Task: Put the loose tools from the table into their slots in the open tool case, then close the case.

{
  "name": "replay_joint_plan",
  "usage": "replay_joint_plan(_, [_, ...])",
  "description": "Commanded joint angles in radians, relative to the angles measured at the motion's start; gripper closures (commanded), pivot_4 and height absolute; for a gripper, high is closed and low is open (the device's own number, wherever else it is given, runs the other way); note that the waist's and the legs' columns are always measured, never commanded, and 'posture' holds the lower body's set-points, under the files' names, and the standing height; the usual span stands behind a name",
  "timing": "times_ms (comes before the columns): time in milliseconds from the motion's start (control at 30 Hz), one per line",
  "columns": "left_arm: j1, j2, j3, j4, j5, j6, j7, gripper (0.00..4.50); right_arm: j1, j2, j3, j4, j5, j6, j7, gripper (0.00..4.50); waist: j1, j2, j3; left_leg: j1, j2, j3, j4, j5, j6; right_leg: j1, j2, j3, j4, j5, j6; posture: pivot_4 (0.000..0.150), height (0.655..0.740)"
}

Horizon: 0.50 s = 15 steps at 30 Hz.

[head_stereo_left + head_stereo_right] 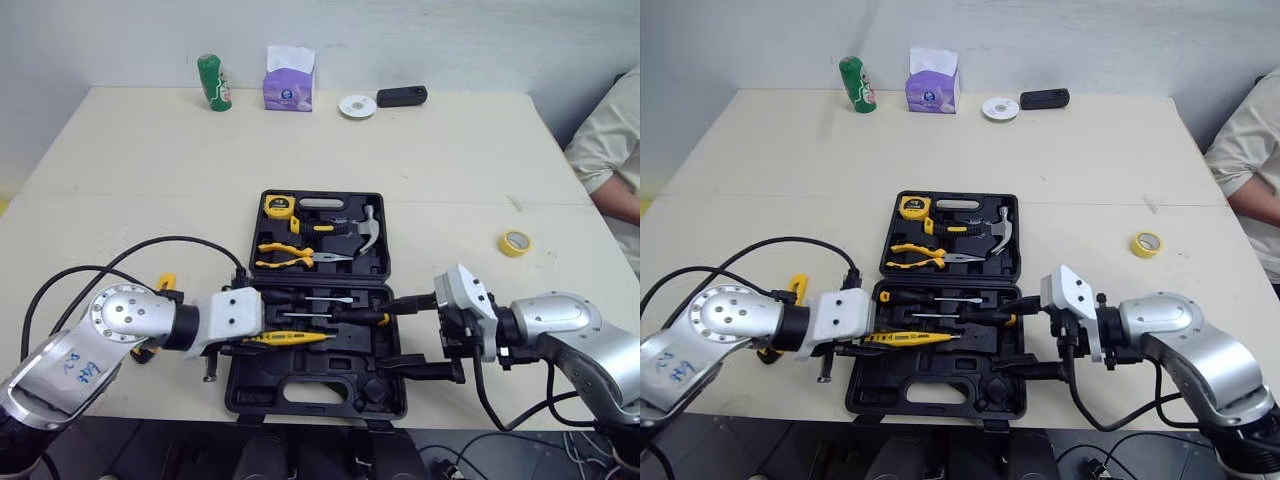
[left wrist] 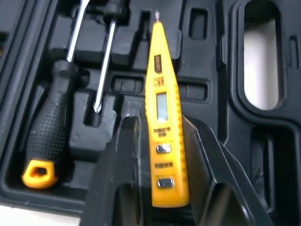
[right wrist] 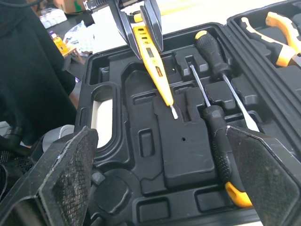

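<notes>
The open black tool case (image 1: 300, 395) lies at the table's front middle. Its far half holds a tape measure (image 1: 279, 206), pliers (image 1: 290, 258) and a hammer (image 1: 365, 228). Two screwdrivers (image 1: 335, 302) lie in the near half. My left gripper (image 1: 250, 340) is shut on a yellow tester pen (image 2: 162, 117), held level just over the near half's slots, tip pointing right. My right gripper (image 1: 390, 335) is open at the case's right side, its fingers (image 3: 70, 174) spread wide over the near half with nothing between them. A yellow-and-black tool (image 1: 165, 285) lies on the table, partly hidden under my left arm.
At the far edge stand a green can (image 1: 213, 82), a tissue pack (image 1: 289, 80), a white disc (image 1: 357, 106) and a black device (image 1: 401, 96). A yellow tape roll (image 1: 514, 243) lies right of the case. A person's arm (image 1: 610, 150) is at the right edge.
</notes>
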Motion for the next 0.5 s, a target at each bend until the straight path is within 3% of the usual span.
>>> replay_joint_plan(33, [-0.054, -0.022, -0.047, 0.049, 0.063, -0.05, -0.032, 3.91, 0.01, -0.011, -0.029, -0.044, -0.002, -0.017, -0.021, 0.0, 0.008, 0.0, 0.0, 0.0, 0.0, 0.0, 0.001, 0.0, 0.0, 0.0, 0.0, 0.0, 0.0, 0.0, 0.0, 0.15, 0.7316])
replay_joint_plan(500, [-0.151, -0.088, -0.077, 0.171, 0.105, -0.106, -0.132, 3.91, 0.051, -0.012, -0.042, -0.075, -0.007, -0.021, -0.073, 0.0, 0.016, -0.001, 0.001, -0.001, 0.0, 0.0, 0.005, 0.001, 0.002, 0.0, 0.0, 0.0, 0.004, 0.0, 0.0, 0.15, 0.7316])
